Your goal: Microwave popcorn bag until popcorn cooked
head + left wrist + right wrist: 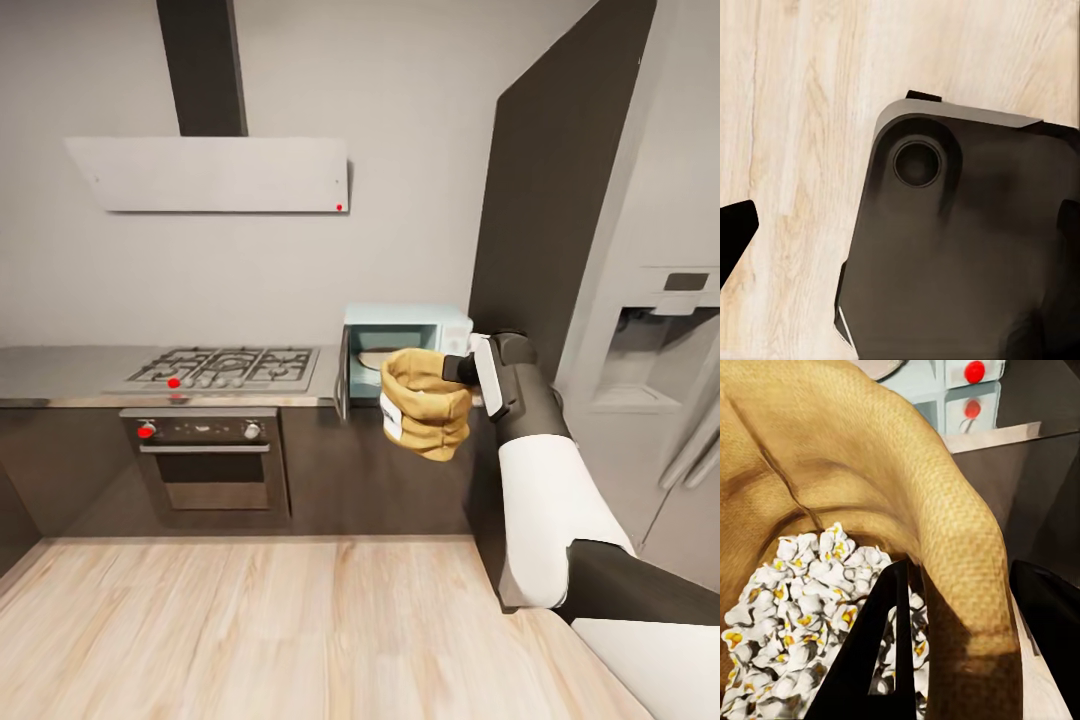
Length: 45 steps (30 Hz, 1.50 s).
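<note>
Before the microwave (405, 340), right gripper (462, 371) pinches the popcorn bag (425, 402) aloft.

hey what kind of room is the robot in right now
A home kitchen, it seems: a gas hob set in a metal countertop above a built-in oven, an extractor hood overhead, and a small microwave beside a tall fridge.

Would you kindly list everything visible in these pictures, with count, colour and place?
popcorn bag: one, mustard-tan, held before the microwave, white popcorn inside
microwave: one, mint-blue, door open, on the countertop
countertop: one, grey metal
gas hob: one, steel, set in countertop
oven: one, black-steel, below hob
extractor hood: one, grey, on wall
fridge: one, grey, far right
floor: light wood
right gripper: black, clamped on bag rim
</note>
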### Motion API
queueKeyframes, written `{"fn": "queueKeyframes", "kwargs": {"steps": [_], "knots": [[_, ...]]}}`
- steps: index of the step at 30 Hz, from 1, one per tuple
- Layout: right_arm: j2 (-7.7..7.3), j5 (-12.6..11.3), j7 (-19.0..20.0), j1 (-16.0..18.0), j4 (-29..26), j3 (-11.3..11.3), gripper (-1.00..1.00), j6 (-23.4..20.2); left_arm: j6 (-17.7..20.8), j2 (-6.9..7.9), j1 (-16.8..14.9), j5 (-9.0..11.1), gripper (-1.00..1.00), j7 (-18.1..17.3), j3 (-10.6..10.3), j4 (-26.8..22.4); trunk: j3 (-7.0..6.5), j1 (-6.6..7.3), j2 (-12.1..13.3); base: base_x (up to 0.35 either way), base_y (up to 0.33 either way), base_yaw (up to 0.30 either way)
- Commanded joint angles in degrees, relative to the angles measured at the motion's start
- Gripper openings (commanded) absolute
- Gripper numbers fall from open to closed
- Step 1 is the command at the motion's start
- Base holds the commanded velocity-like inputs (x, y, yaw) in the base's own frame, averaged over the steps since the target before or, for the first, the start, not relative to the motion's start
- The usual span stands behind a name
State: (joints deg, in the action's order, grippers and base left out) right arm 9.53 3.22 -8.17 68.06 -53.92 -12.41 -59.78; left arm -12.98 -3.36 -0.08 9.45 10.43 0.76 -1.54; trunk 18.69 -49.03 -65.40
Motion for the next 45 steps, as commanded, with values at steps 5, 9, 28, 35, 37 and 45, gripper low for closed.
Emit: {"fn": "queueKeyframes", "kwargs": {"steps": [5,9,28,35,37,45], "knots": [[0.06,0.26,0.09,0.05,-0.05,-0.16,-1.00,-0.22,0.85,0.02,-0.01,0.22,1.00,0.03,-0.05,-0.05,0.07,-0.04,-0.03,0.322,0.000,0.000],[0.12,0.23,0.01,0.06,-0.05,-0.16,-1.00,-0.22,1.00,-0.03,-0.01,0.21,1.00,0.02,-0.05,-0.05,0.07,-0.04,-0.03,0.322,0.000,0.000],[0.33,0.13,0.00,0.05,0.60,-0.16,-1.00,-0.22,0.94,-0.04,-0.01,0.29,1.00,0.02,-0.05,-0.05,0.07,-0.04,-0.03,0.323,0.000,0.000],[0.31,0.12,0.07,0.05,0.88,-0.16,-1.00,-0.22,0.93,-0.07,-0.01,0.23,1.00,0.02,-0.05,-0.05,0.07,-0.04,-0.03,0.322,0.000,0.000],[0.31,0.08,0.08,0.05,0.98,-0.18,-1.00,-0.22,0.93,-0.07,-0.01,0.23,1.00,0.02,-0.05,-0.05,0.07,-0.04,-0.03,0.322,0.000,0.000],[0.31,-0.06,0.19,0.05,4.68,-0.25,-1.00,-0.22,0.93,-0.07,-0.01,0.25,1.00,0.02,-0.05,-0.05,0.07,-0.04,-0.03,0.291,0.000,0.000]]}}
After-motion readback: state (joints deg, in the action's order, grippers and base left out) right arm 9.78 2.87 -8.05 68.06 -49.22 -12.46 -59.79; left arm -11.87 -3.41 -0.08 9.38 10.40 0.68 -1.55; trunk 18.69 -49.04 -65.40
